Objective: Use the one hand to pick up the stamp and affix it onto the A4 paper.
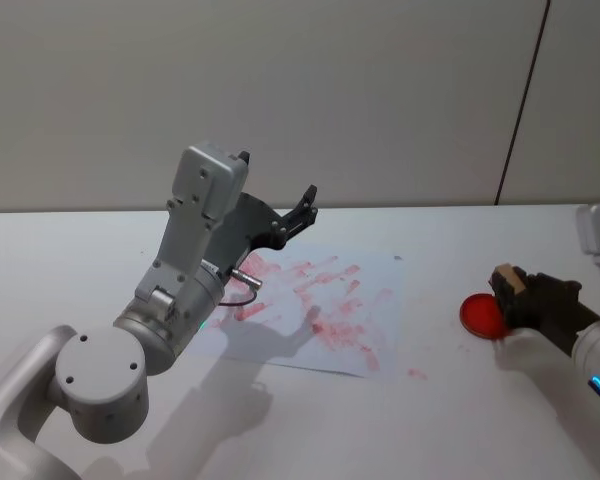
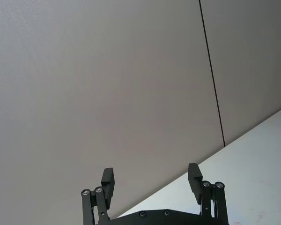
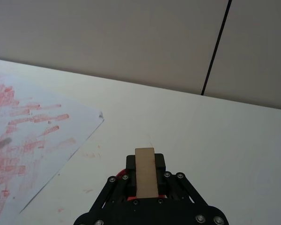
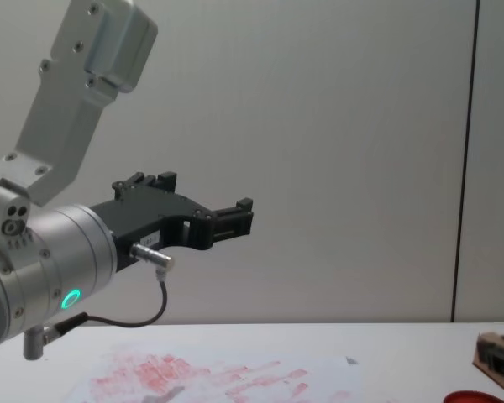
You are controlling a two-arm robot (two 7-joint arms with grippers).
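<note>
Head view: right hand (image 1: 508, 287) clamped on stamp (image 1: 507, 279) above ink pad (image 1: 481, 315) (beside paper (image 1: 310, 310)); left hand (image 1: 305, 207) raised, fingers apart.

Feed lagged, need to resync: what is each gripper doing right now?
Left gripper: open, empty, raised above the ink-smeared white A4 paper.
Right gripper: shut on the small light-brown wooden stamp, beside the flat red round ink pad.

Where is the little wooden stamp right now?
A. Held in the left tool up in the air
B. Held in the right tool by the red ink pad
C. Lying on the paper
B: the stamp sits clamped in the right tool beside the red ink pad; the left tool is open and empty.
</note>
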